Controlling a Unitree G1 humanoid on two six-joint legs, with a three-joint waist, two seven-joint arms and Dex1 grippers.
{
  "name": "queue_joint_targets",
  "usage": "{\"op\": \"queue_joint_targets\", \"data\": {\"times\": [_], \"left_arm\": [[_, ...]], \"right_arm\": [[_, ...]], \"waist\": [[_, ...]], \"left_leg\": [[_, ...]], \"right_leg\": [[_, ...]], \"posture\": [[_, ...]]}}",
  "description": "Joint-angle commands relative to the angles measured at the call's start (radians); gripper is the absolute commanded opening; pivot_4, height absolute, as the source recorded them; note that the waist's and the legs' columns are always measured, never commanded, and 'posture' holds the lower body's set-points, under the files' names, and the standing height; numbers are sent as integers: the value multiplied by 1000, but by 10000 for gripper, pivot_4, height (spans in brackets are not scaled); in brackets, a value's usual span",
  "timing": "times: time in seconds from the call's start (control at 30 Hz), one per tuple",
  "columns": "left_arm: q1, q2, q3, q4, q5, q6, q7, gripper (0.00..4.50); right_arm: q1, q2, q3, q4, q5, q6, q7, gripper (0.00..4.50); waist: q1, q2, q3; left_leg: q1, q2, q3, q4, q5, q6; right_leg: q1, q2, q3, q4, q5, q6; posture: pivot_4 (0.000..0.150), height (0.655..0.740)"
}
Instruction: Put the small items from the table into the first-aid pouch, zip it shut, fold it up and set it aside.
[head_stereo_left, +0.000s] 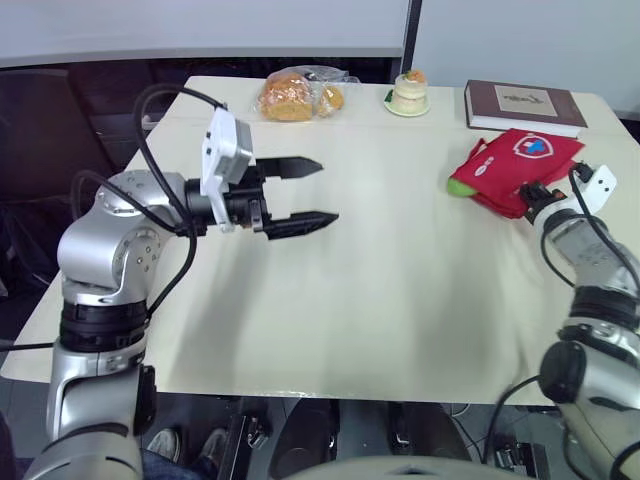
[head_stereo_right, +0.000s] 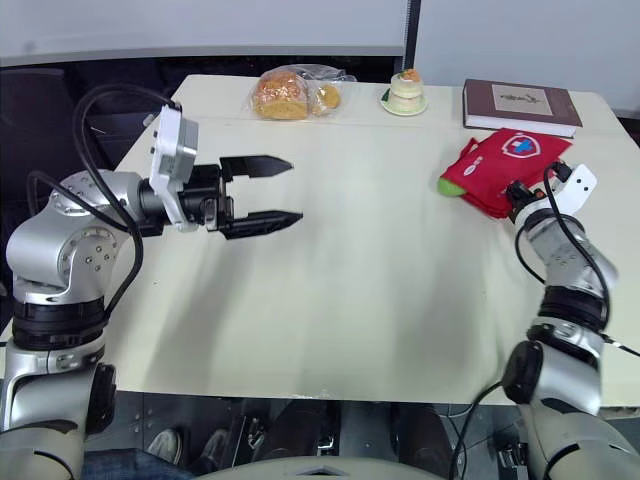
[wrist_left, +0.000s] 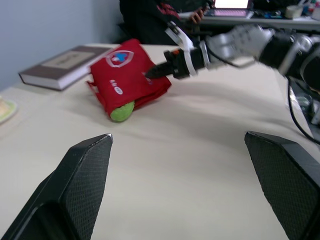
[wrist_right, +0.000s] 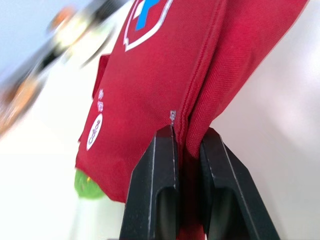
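Right pincer (wrist_right: 187, 142) pinches the folded red first-aid pouch (head_stereo_left: 515, 165) by its edge, just beside the book (head_stereo_left: 522, 105). Soft, light cloth, it will likely sag, so the doubled seam looks the surest hold. Left pincer (head_stereo_left: 328, 190) hangs spread, well apart from the book.

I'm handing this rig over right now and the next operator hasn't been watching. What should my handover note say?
Left gripper: open, holding nothing, hovering above the table on the robot's left.
Right gripper: shut on an edge of the red pouch, which lies at the table's right side, just in front of the book.
Done: the pouch looks folded over.
Unclear: a green item pokes out of its left end, and the zip cannot be seen.
Left: probably tuck the green item in, confirm the zip, set the pouch aside and let go.
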Motion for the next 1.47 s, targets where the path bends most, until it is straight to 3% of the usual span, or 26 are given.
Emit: {"op": "queue_joint_targets", "data": {"times": [0.03,0.27,0.37,0.4,0.43,0.6,0.63,0.77,0.87,1.0,1.17,1.37,1.47], "left_arm": [[-41,-13,3,21,-6,-32,23,45000],[-50,-20,-15,74,23,-87,27,45000],[-27,-14,-10,66,25,-98,38,45000],[-19,-13,-5,61,23,-97,44,45000],[-10,-10,0,55,20,-96,49,45000],[42,7,29,18,8,-89,81,45000],[51,11,35,15,7,-88,88,45000],[91,24,52,4,10,-89,105,45000],[164,22,67,-28,11,-76,149,45000],[321,17,113,-142,-14,-39,218,45000],[556,2,198,-241,-16,-40,289,45000],[807,-20,281,-265,43,-125,326,45000],[871,-12,302,-270,56,-159,317,45000]], "right_arm": [[-117,56,-119,74,73,-204,-146,227],[-241,130,-201,312,114,-572,-197,227],[-233,145,-185,339,123,-614,-166,227],[-227,146,-178,339,125,-617,-159,9679],[-216,146,-170,331,127,-613,-148,12811],[-71,123,-52,133,120,-423,-71,36827],[-16,110,-10,48,119,-353,-49,43996],[186,34,132,-242,110,-165,55,44698],[391,-125,288,-458,21,-147,291,44698],[605,-287,314,-642,44,-180,561,44698],[810,-402,257,-664,5,-382,865,44698],[968,-524,175,-566,63,-437,1216,44698],[965,-532,145,-539,98,-411,1245,44698]], "waist": [[-7,1,1],[-6,3,2],[-3,3,2],[-3,3,2],[-3,3,2],[-2,3,2],[-3,3,2],[1,4,2],[0,6,3],[-6,6,4],[-1,6,4],[11,5,4],[14,4,4]], "left_leg": [[1,0,1,0,0,0],[0,0,1,-2,0,-1],[0,0,1,-2,0,-1],[0,0,1,-2,0,-1],[0,0,1,-2,0,-1],[0,1,0,-2,0,0],[0,1,0,-2,0,0],[0,1,-1,-2,-1,2],[0,1,0,-2,-2,3],[1,2,2,-2,-2,4],[2,4,3,-2,-2,3],[3,3,3,-2,-2,4],[3,3,3,-2,-2,4]], "right_leg": [[0,0,1,1,0,0],[-1,1,1,0,0,0],[-1,1,0,0,0,0],[-1,0,1,0,0,0],[-1,0,1,0,0,0],[-1,0,1,0,0,0],[-1,0,1,0,0,0],[-1,-1,1,0,0,0],[-1,-1,1,0,0,0],[-1,0,2,-1,0,0],[0,2,3,-2,-1,0],[1,0,3,-3,-3,-4],[2,-1,2,-4,-3,-5]], "posture": [[1500,7289],[1500,7289],[1500,7289],[1500,7289],[1500,7289],[1500,7289],[1500,7289],[1500,7289],[1500,7289],[1500,7289],[1500,7289],[1500,7289],[1500,7289]]}}
